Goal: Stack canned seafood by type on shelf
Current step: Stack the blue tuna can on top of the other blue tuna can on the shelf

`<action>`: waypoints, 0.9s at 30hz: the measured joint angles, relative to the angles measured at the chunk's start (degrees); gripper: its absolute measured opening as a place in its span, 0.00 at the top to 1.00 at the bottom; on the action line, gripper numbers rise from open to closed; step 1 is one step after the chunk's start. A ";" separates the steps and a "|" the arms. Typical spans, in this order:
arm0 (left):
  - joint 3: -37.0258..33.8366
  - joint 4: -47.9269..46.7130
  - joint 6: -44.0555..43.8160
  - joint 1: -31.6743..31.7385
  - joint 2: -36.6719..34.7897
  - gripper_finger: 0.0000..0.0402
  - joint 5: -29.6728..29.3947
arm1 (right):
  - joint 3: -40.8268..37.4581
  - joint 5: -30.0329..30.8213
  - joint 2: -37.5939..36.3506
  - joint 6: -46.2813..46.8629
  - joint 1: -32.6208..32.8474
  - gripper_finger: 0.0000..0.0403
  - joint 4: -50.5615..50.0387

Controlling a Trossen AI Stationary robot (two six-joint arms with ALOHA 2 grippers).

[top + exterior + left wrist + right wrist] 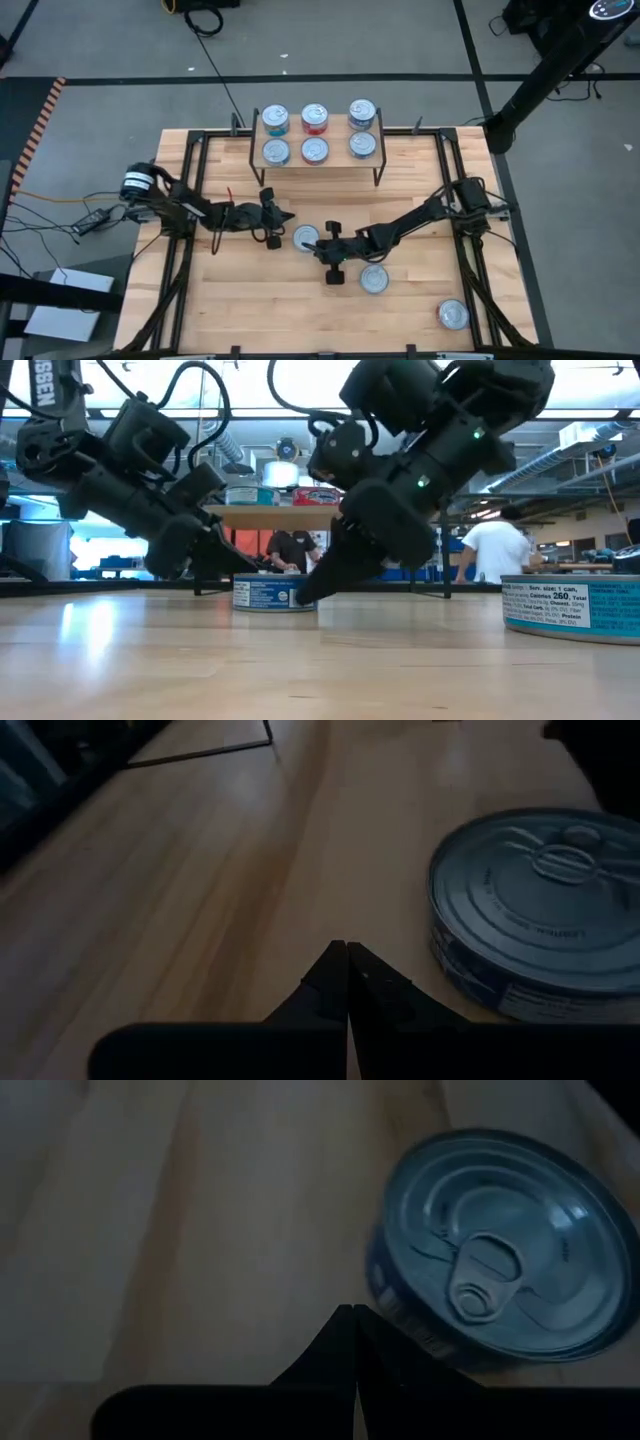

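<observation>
**Both tools clenched and empty beside one loose tin at frame centre**

Worktop point(230, 300): fills the lower two thirds of the high view and carries every item. Its near edge is cut off at the bottom of the frame.

Shelf point(315, 165): stands at upper centre of the high view. Six tins occupy it in three columns, teal point(275, 121), red point(315, 118) and blue point(362, 114) in the rear row, each with a tin point(314, 150) in front. The columns appear sorted by label. Front-row label colours are not readable from above.

Left tool point(287, 217): clenched, empty, left of centre, just beside the centre tin point(306, 237). Probable reason: the tin lies between both arms.

Right tool point(311, 246): clenched, empty, tip near the same tin. Contact cannot be confirmed; in the low view the arm hides part of the tin.

Remaining tins: one point(374, 279) below centre, one point(453, 315) at lower right, not yet shelved. Their label types are hard to make out.
</observation>
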 joint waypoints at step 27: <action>2.78 4.21 0.83 -0.20 8.45 0.99 4.60 | 0.00 6.78 -5.82 12.99 -1.88 0.97 2.40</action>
